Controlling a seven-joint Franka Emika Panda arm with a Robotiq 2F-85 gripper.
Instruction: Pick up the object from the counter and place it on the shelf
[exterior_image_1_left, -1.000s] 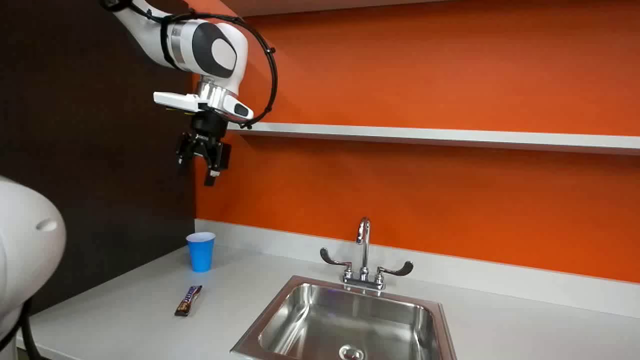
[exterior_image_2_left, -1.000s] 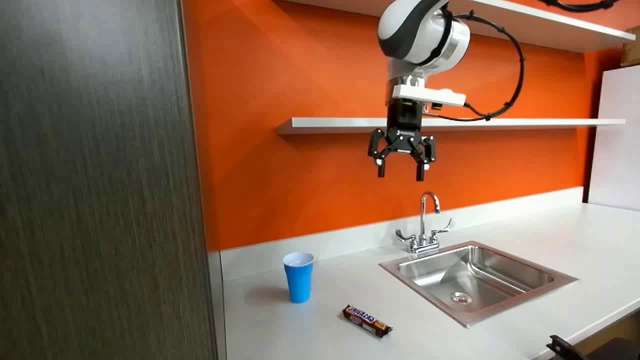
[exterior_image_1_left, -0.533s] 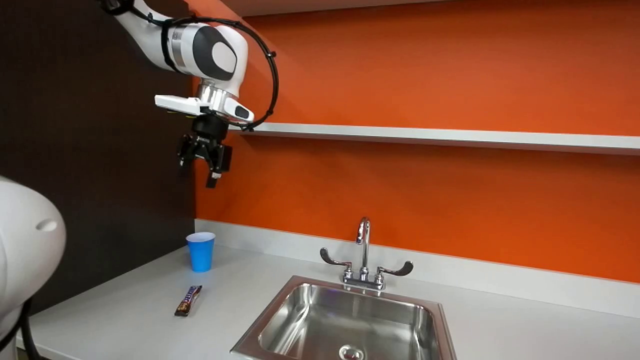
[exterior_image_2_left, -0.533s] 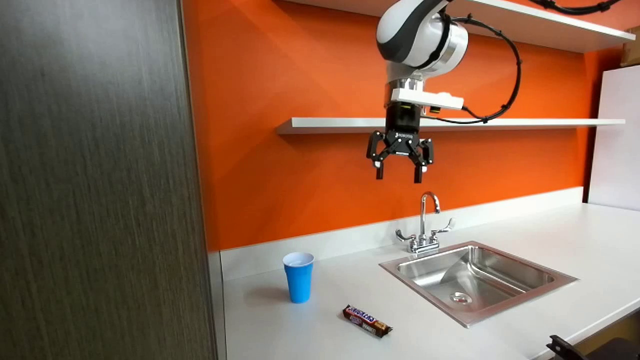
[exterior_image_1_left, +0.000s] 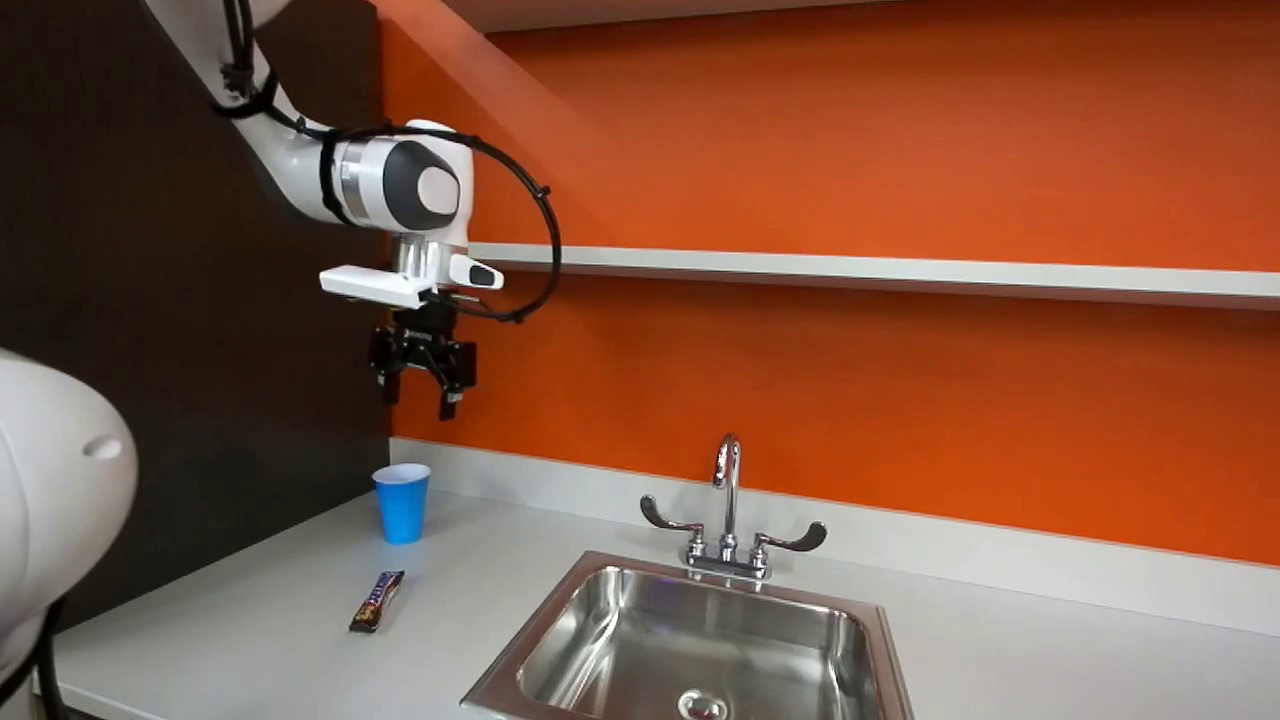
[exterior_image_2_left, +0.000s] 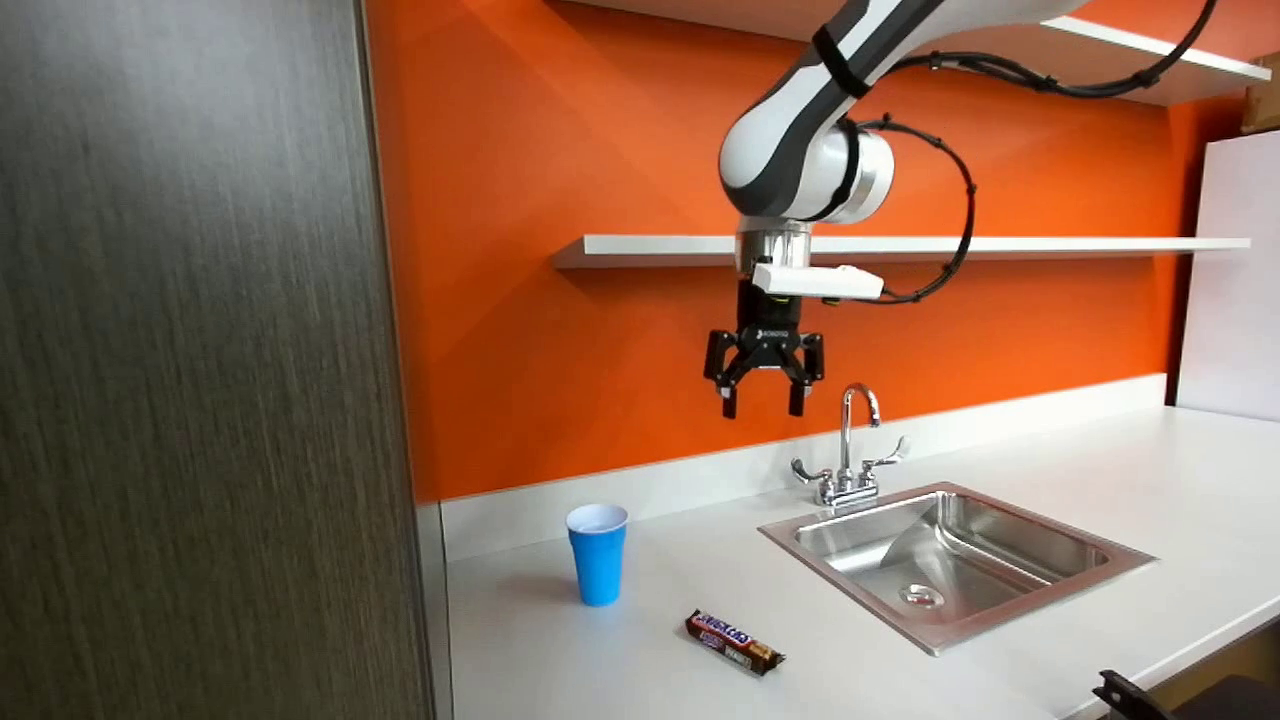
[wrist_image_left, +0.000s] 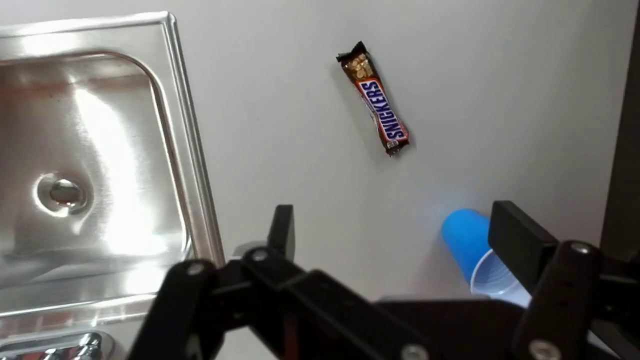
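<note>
The object is a small dark-brown wrapped snack bar (exterior_image_1_left: 377, 602), lying flat on the pale counter (exterior_image_1_left: 470, 572). It also shows in an exterior view (exterior_image_2_left: 735, 642) and in the upper middle of the wrist view (wrist_image_left: 378, 105). My gripper (exterior_image_2_left: 763, 405) hangs fingers down, well above the counter and apart from the bar. Its two fingers are wide apart with nothing between them, as the wrist view (wrist_image_left: 392, 220) also shows. The thin pale shelf (exterior_image_1_left: 850, 268) runs along the orange wall; in both exterior views my fingertips appear below its level.
A blue cup (exterior_image_2_left: 598, 560) stands upright near the bar; in the wrist view it (wrist_image_left: 465, 240) is partly behind the right finger. A steel sink (exterior_image_1_left: 530, 630) with a chrome faucet (exterior_image_2_left: 846, 440) is beside them. A dark panel (exterior_image_2_left: 200, 360) bounds one end; an upper shelf (exterior_image_2_left: 690, 15) is above.
The arm and gripper have moved down clearly, most of it in the last half second, with a sideways shift nearly as large. The fingers stay open. The bar and cup have not moved.
</note>
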